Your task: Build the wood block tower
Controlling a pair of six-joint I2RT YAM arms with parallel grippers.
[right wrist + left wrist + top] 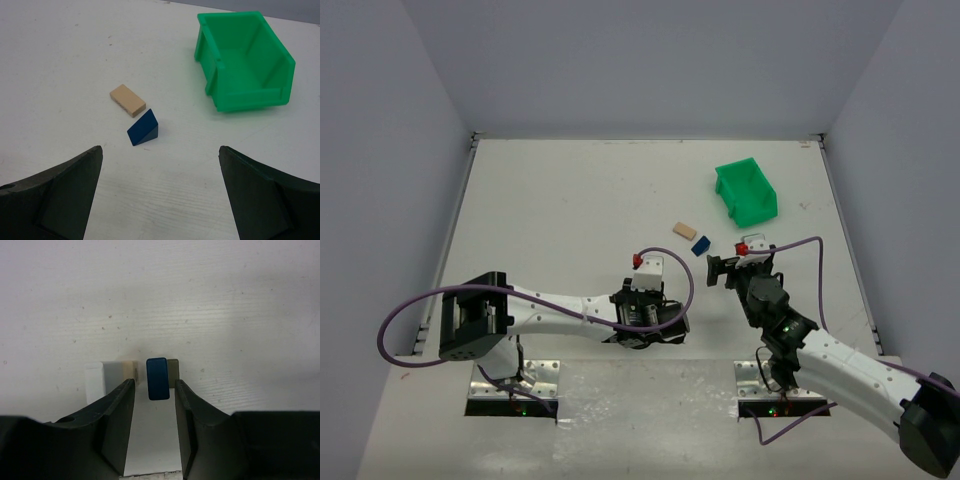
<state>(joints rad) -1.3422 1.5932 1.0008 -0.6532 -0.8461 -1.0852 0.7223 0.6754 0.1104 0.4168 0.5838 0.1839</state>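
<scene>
In the left wrist view a small cluster of blocks stands on the white table just past my fingertips: a dark blue rounded block (158, 378) upright in front, a tan block (130, 371), a pale white block (95, 382) and a dark grey block (173, 372) behind it. My left gripper (155, 386) is open, its jaws on either side of the blue block with gaps on both sides. In the top view the left gripper (642, 322) hides this cluster. My right gripper (160, 150) (732, 264) is wide open and empty, short of a dark blue wedge (143, 128) (701, 245) and a tan plank (128, 100) (686, 230).
An empty green plastic bin (250, 97) (747, 192) stands at the back right, beyond the wedge and plank. The two grippers are close together near the table's middle front. Grey walls enclose the table on three sides.
</scene>
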